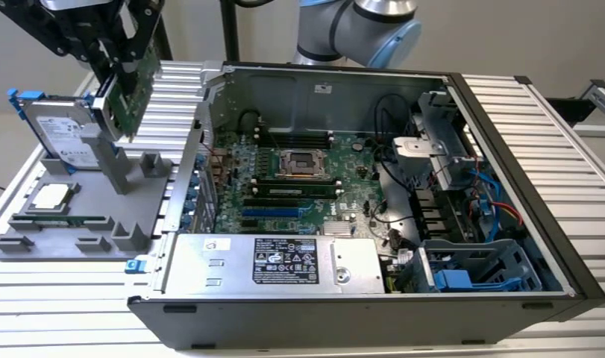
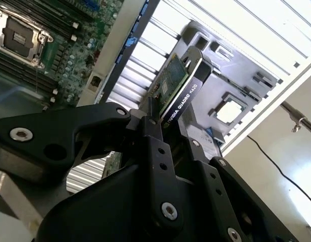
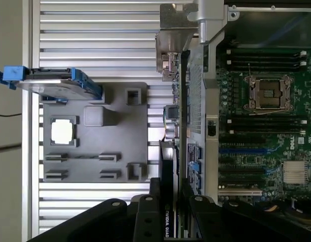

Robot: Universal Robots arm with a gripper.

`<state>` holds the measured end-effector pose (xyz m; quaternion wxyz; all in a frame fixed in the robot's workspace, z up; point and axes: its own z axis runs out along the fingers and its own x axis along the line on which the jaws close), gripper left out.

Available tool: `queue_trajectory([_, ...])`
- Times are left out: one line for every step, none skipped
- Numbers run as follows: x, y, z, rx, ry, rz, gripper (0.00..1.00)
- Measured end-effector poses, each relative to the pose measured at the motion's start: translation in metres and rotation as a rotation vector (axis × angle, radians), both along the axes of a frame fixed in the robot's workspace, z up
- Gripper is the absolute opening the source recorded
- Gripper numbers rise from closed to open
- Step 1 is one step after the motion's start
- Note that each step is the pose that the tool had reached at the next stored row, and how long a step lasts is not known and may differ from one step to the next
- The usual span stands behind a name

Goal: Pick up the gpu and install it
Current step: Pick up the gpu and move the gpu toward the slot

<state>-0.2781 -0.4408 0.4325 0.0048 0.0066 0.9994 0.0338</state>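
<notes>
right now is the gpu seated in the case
No, the gripper holds the gpu up over the gray tray, outside the case.

the gripper (image 3: 173,204) pinches the gpu (image 3: 167,171), seen edge-on, its silver bracket (image 3: 170,45) at the end away from the gripper. the card lines up beside the computer case wall (image 3: 210,126), between a grey tray (image 3: 125,131) and the motherboard (image 3: 266,151) with its bare socket (image 3: 268,94). on the tray a hard drive (image 3: 54,83) with blue rails stands on edge, and a chip (image 3: 62,132) lies in a square pocket. the tray sits on a ribbed metal table (image 3: 95,40).
</notes>
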Motion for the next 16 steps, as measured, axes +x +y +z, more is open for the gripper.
queue_trajectory([0.0015,0.0000,0.0000,0.0000,0.0000,0.000,0.00])
queue_trajectory([0.0028,0.0000,0.0000,0.0001,0.0000,0.000,0.00])
queue_trajectory([0.0041,0.0000,0.0000,0.0001,0.0000,0.000,0.00])
queue_trajectory([0.0054,0.0000,0.0000,0.0000,0.0000,0.000,0.00])
queue_trajectory([0.0065,0.0000,0.0000,0.0000,0.0000,0.000,0.00])
queue_trajectory([0.0077,0.0000,0.0000,0.0000,0.0000,0.000,0.00])
queue_trajectory([0.0090,0.0000,0.0000,-0.0001,0.0001,0.000,0.00])
queue_trajectory([0.0102,0.0000,0.0000,0.0001,0.0000,0.000,0.00])
queue_trajectory([0.0113,0.0000,0.0000,0.0001,0.0000,0.000,0.00])
queue_trajectory([0.0126,0.0000,0.0000,0.0000,0.0000,0.000,0.00])
queue_trajectory([0.0138,0.0000,0.0000,0.0000,0.0000,0.000,0.00])
queue_trajectory([0.0151,0.0000,0.0000,0.0000,0.0000,0.000,0.00])
queue_trajectory([0.0164,0.0000,0.0000,0.0000,0.0000,0.000,0.00])
queue_trajectory([0.0177,0.0000,0.0000,0.0000,0.0000,0.000,0.00])
queue_trajectory([0.0190,0.0000,0.0000,0.0001,0.0000,0.000,0.00])
queue_trajectory([0.0203,0.0000,0.0000,0.0001,0.0000,0.000,0.00])
